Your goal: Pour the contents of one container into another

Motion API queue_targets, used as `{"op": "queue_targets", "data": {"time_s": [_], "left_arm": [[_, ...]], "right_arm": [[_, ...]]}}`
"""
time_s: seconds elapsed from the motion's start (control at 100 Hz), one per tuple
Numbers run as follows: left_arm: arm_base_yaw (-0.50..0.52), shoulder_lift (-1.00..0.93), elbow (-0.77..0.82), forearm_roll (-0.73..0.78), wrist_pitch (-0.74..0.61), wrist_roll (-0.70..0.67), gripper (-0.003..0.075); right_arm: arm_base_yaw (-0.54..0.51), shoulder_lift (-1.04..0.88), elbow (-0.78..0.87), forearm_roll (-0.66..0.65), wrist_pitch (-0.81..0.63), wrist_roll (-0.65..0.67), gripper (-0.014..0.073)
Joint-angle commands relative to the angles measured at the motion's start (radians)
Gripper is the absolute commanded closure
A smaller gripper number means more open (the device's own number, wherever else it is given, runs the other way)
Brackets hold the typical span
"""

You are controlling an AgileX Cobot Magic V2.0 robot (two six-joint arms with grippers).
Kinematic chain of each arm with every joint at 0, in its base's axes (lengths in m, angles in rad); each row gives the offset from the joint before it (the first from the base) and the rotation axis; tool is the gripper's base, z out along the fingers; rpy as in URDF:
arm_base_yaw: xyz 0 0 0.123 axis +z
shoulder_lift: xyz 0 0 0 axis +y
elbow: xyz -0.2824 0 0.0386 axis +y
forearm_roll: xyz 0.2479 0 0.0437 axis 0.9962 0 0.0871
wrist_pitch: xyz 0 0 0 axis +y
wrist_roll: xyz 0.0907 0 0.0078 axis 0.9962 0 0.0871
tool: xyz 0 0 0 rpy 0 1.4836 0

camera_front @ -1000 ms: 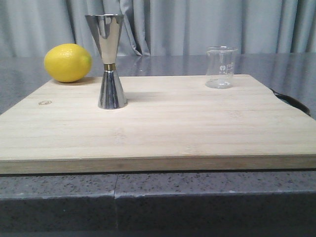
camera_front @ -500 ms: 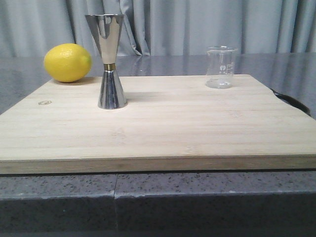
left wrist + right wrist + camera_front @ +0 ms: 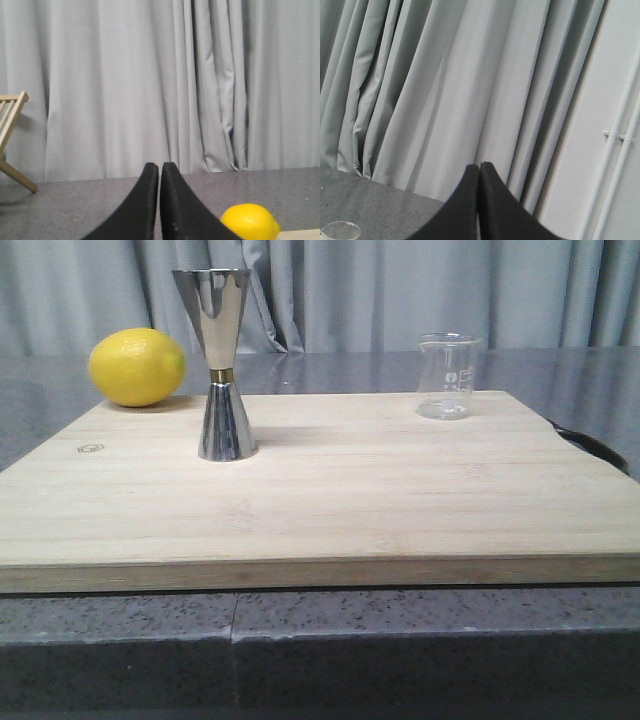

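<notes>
The small clear glass beaker (image 3: 445, 377) stands upright at the far right of the wooden board (image 3: 320, 490). Its rim (image 3: 340, 231) also shows at the edge of the right wrist view. The tall steel hourglass jigger (image 3: 218, 365) with a gold band at its waist stands upright on the board's left part. Neither gripper appears in the front view. My left gripper (image 3: 159, 166) is shut with nothing between its black fingers, held off the board near the lemon. My right gripper (image 3: 479, 165) is shut and empty too, off to the beaker's side.
A yellow lemon (image 3: 137, 366) lies on the board's far left corner, and shows in the left wrist view (image 3: 250, 222). A dark handle (image 3: 595, 447) juts from the board's right edge. A wooden rack (image 3: 10, 135) stands far left. Grey curtains close the back.
</notes>
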Motion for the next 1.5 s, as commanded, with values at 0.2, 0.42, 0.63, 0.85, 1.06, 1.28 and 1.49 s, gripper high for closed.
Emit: {"op": "queue_targets", "data": {"time_s": [0.2, 0.42, 0.63, 0.85, 1.06, 1.28, 1.49], "left_arm": [[-0.008, -0.062, 0.067, 0.881, 0.031, -1.001, 0.0739], [-0.008, -0.143, 0.229, 1.014, -0.103, -1.129, 0.0739], [-0.008, -0.191, 0.314, 1.136, -0.137, -1.281, 0.0739], [-0.026, -0.191, 0.375, 1.208, -0.147, -1.283, 0.0739], [-0.057, -0.191, 0.404, 1.210, -0.172, -1.283, 0.0739], [-0.057, -0.191, 0.404, 1.210, -0.170, -1.283, 0.0739], [-0.057, -0.189, 0.404, 1.210, -0.170, -1.283, 0.0739]], "right_arm": [[-0.002, 0.010, -0.023, 0.004, -0.032, 0.000, 0.0666], [-0.002, 0.010, -0.023, 0.004, -0.034, 0.000, 0.0666], [-0.002, 0.010, -0.023, 0.004, -0.034, 0.000, 0.0666], [-0.002, 0.010, -0.023, 0.004, -0.034, 0.000, 0.0666], [-0.002, 0.010, -0.023, 0.004, -0.034, 0.000, 0.0666], [-0.002, 0.010, -0.023, 0.004, -0.034, 0.000, 0.0666], [-0.002, 0.010, -0.023, 0.004, -0.034, 0.000, 0.0666]]}}
